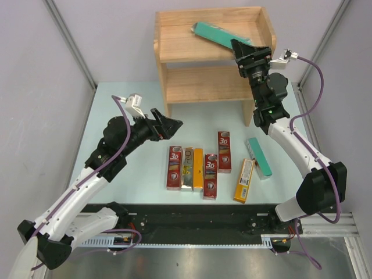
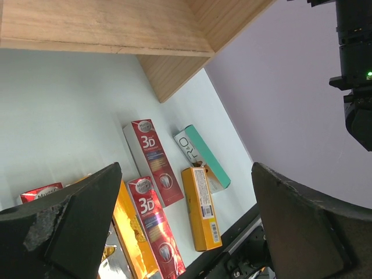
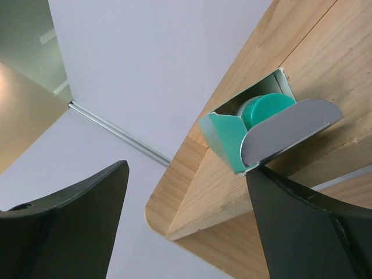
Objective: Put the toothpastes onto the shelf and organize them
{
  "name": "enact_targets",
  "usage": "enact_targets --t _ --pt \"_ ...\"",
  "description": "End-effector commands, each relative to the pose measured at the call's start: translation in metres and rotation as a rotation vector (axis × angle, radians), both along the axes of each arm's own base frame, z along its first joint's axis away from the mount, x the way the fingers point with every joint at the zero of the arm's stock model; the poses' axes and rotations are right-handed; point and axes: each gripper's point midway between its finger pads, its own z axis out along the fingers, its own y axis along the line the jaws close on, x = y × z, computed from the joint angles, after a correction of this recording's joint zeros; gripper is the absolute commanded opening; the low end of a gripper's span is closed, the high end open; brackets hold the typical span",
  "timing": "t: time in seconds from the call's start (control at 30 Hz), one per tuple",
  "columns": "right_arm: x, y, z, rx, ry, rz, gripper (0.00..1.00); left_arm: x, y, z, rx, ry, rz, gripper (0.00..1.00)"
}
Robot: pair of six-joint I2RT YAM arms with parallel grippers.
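Snagging is the main risk here. The right gripper (image 1: pixel 247 47) stands at the front right of the shelf's (image 1: pixel 174 49) top tier with its jaws spread wide and nothing clamped. The near end of the teal toothpaste carton (image 1: pixel 218 35) lies between its fingers. The right wrist view shows that end's flap (image 3: pixel 290 131) hanging open beside one finger, with the tube's teal cap (image 3: pixel 267 107) showing inside. I cannot tell whether the finger touches the flap. If the arm draws back at a slant, a finger could hook the flap and drag the carton toward the front edge, or the tube could slide out.

The carton also lies aslant across the tier, so it takes room the others will need. Left like that, later cartons may jam against it.

The left gripper (image 1: pixel 167 119) hangs fully open and empty above the table (image 1: pixel 128 110), near seven more toothpaste cartons (image 1: pixel 210 175) lying flat. Four of these sit side by side and touching, so a finger pushing between them could shove a neighbour askew.

The table is pale blue-white and smooth, so cartons will slide easily. Plain pale walls (image 1: pixel 46 70) and metal posts (image 1: pixel 70 40) close in the sides, and a black rail (image 1: pixel 192 224) runs along the near edge.
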Motion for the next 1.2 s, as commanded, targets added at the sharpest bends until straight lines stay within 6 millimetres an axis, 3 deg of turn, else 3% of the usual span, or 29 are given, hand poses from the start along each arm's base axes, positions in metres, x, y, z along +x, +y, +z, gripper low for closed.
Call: enact_targets --t 0.0,0.27,0.57,0.6,0.7,0.8,0.9,0.93,1.0,1.03,1.17 --pt "0.008 -0.007 -0.008 -0.094 0.027 -0.081 0.89 -0.002 0.005 0.000 -0.008 -0.004 0.017 1.00" --pt "-0.004 0.024 -0.010 -0.256 0.014 0.022 0.89 0.000 0.006 -0.005 0.008 0.008 0.018 1.00" --pt "-0.013 0.061 -0.009 -0.433 0.038 0.146 0.89 0.008 0.003 0.009 0.031 -0.005 0.013 1.00" --pt "-0.016 0.065 -0.002 -0.440 0.022 0.170 0.89 0.010 0.002 0.007 0.036 -0.001 0.012 1.00" --pt "-0.013 0.077 -0.013 -0.475 0.045 0.223 0.89 0.011 0.001 0.012 0.037 -0.008 0.007 1.00" --pt "-0.015 0.086 -0.010 -0.499 0.026 0.271 0.89 0.013 0.001 0.017 0.036 -0.015 0.007 1.00" --pt "-0.023 0.095 -0.003 -0.551 -0.003 0.316 0.89 0.014 0.000 0.021 0.042 -0.022 0.004 1.00" --pt "-0.028 0.095 0.017 -0.562 -0.047 0.315 0.89 0.016 -0.001 0.019 0.047 -0.016 0.002 1.00" --pt "-0.028 0.098 0.012 -0.616 -0.030 0.329 0.89 0.018 -0.002 0.021 0.051 -0.019 -0.001 1.00" --pt "-0.031 0.098 0.020 -0.625 -0.054 0.325 0.89 0.019 -0.003 0.020 0.054 -0.016 -0.005 1.00" --pt "-0.035 0.069 0.056 -0.651 -0.114 0.160 0.89 0.019 -0.006 0.014 0.062 -0.006 -0.018 1.00"
